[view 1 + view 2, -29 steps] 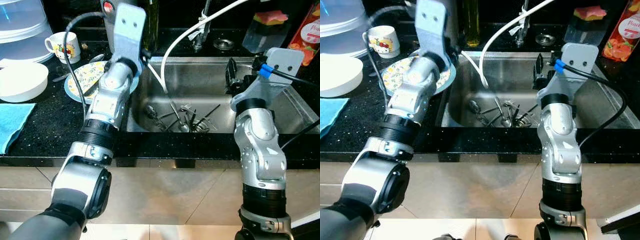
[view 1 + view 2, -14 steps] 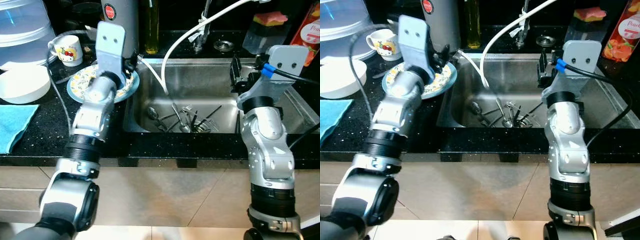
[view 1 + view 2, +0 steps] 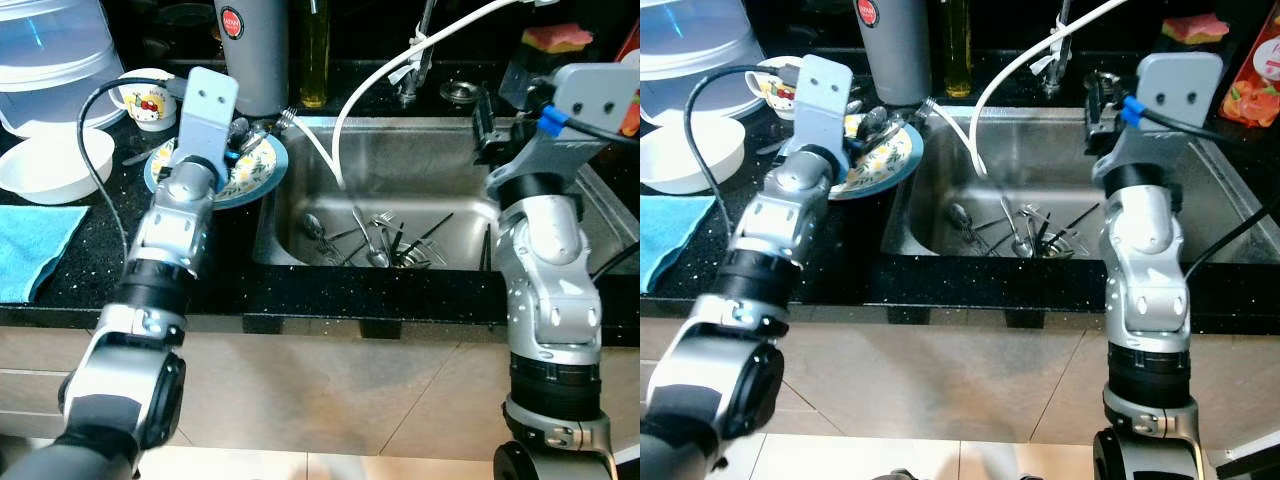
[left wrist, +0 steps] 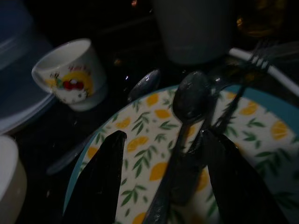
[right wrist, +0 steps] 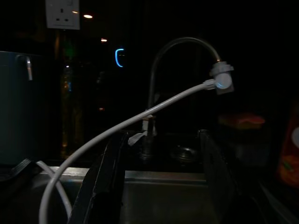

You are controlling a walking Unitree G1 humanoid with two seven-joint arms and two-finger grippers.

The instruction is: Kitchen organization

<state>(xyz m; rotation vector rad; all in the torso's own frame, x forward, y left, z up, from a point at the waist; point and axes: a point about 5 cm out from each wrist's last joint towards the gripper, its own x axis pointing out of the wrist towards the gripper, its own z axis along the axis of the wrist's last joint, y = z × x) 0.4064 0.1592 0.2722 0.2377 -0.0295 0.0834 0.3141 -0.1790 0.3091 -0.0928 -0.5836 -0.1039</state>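
I see the round lemon-and-leaf patterned plate with a blue rim [image 4: 140, 158] on the black speckled counter [image 3: 80, 280] just left of the steel sink [image 3: 400, 180], with a dark spoon [image 4: 187, 107] and fork [image 4: 243, 84] lying on it. My left gripper [image 4: 163, 182] hovers over it, fingers spread, holding nothing. My right gripper [image 5: 159, 177] hangs parted above the sink, where loose cutlery [image 3: 385, 240] lies.

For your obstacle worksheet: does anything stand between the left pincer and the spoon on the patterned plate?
Nothing visible does. The left pincer hangs open just above the plate, its fingers either side of the spoon.
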